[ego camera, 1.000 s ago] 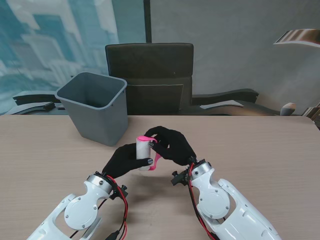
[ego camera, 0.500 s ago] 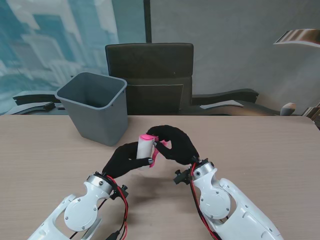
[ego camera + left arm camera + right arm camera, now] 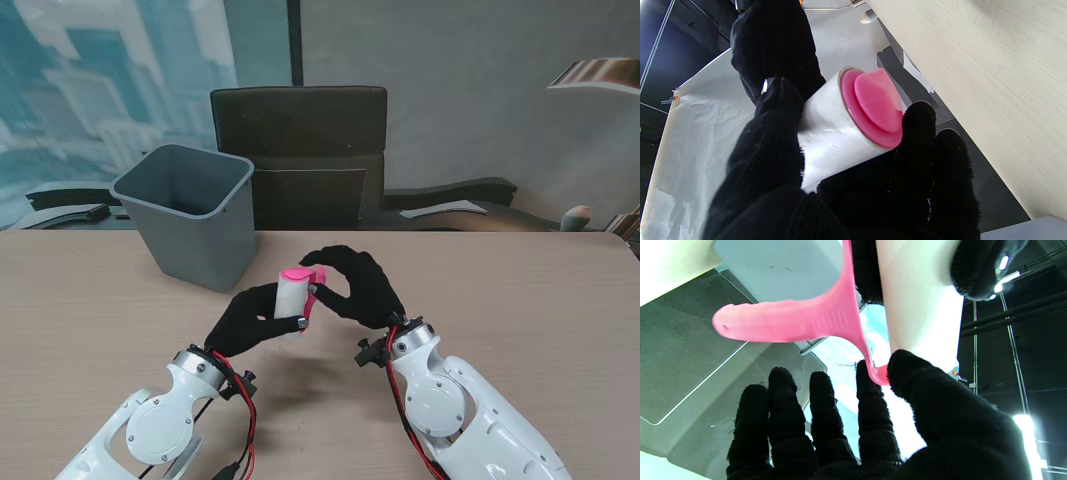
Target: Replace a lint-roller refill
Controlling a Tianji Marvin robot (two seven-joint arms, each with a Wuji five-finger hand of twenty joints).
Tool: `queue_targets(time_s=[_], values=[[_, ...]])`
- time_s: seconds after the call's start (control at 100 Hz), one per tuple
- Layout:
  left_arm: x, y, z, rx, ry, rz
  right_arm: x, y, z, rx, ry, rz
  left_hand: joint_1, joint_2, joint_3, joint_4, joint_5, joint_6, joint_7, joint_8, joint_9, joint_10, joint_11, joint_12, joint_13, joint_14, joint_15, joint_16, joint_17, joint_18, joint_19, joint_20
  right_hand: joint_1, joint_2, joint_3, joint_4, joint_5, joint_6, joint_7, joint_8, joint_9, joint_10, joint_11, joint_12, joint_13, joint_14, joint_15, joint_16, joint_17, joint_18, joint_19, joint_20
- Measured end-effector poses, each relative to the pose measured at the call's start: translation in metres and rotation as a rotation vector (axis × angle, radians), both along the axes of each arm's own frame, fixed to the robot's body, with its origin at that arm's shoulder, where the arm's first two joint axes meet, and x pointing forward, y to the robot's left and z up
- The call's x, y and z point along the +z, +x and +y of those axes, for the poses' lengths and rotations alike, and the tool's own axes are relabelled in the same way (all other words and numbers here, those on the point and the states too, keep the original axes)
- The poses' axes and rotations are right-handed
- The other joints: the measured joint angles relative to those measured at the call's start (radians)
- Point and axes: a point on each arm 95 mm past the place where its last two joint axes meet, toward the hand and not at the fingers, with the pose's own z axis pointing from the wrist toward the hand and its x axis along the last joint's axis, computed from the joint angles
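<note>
Lint-roller refill, the white paper cylinder (image 3: 289,300), is held up over the wooden table (image 3: 520,290), the black-gloved left hand (image 3: 252,318) wrapped around it, fingers clamped on its barrel. Its pink plastic end cap (image 3: 873,106) faces out. The black-gloved right hand (image 3: 355,288) is open by the curved pink plastic handle (image 3: 800,320), fingers apart. Risk now: that thin pinch slipping as the roll is pulled, or the tube getting crushed. Grey plastic bin (image 3: 190,212) waits beyond.

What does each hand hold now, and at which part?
The left hand is wrapped around the white refill roll of the lint roller. The right hand is open by the pink handle near its bend beside the roll.
</note>
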Motion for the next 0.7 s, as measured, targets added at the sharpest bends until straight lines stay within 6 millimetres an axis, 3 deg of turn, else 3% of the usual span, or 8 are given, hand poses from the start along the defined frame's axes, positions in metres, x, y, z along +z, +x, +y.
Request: queue_targets(time_s=[0.39, 0.64, 0.7], values=[[0.000, -0.003, -0.002, -0.035, -0.001, 0.000, -0.003, 0.010, -0.002, -0.006, 0.003, -0.028, 0.000, 0.000, 0.000, 0.000, 0.000, -0.002, 0.000, 0.000, 0.000, -0.001, 0.000, 0.000, 0.000, -0.001, 0.004, 0.002, 0.000, 0.000, 0.007, -0.006, -0.033, 0.000, -0.024, 0.010, -0.011, -0.013, -0.002, 0.012, -0.052, -0.025, -0.012, -0.017, -0.037, -0.010, -0.064, -0.051, -0.060, -0.048, -0.080, -0.105], [-0.001, -0.004, -0.004, -0.057, -0.006, 0.007, -0.004, 0.015, 0.001, 0.039, 0.030, -0.022, 0.000, 0.000, 0.000, 0.000, 0.000, -0.004, 0.012, 0.010, 0.000, -0.001, -0.006, 0.000, 0.000, -0.002, 0.009, 0.010, 0.000, 0.000, 0.009, -0.006, -0.038, 0.010, -0.044, 0.023, -0.027, -0.039, -0.021, 0.012, -0.062, -0.026, -0.031, -0.040, -0.051, -0.008, -0.109, -0.080, -0.076, -0.047, -0.097, -0.151], [-0.001, -0.004, -0.004, -0.059, -0.007, 0.009, -0.005, 0.015, 0.003, 0.049, 0.039, -0.016, 0.000, 0.000, 0.000, 0.000, -0.001, -0.004, 0.016, 0.011, 0.000, -0.001, -0.006, 0.000, 0.000, -0.002, 0.009, 0.010, 0.000, 0.000, 0.009, -0.006, -0.038, 0.011, -0.044, 0.061, -0.026, -0.039, -0.009, 0.012, -0.059, -0.026, -0.032, -0.042, -0.033, -0.001, -0.114, -0.089, -0.075, -0.033, -0.104, -0.162]])
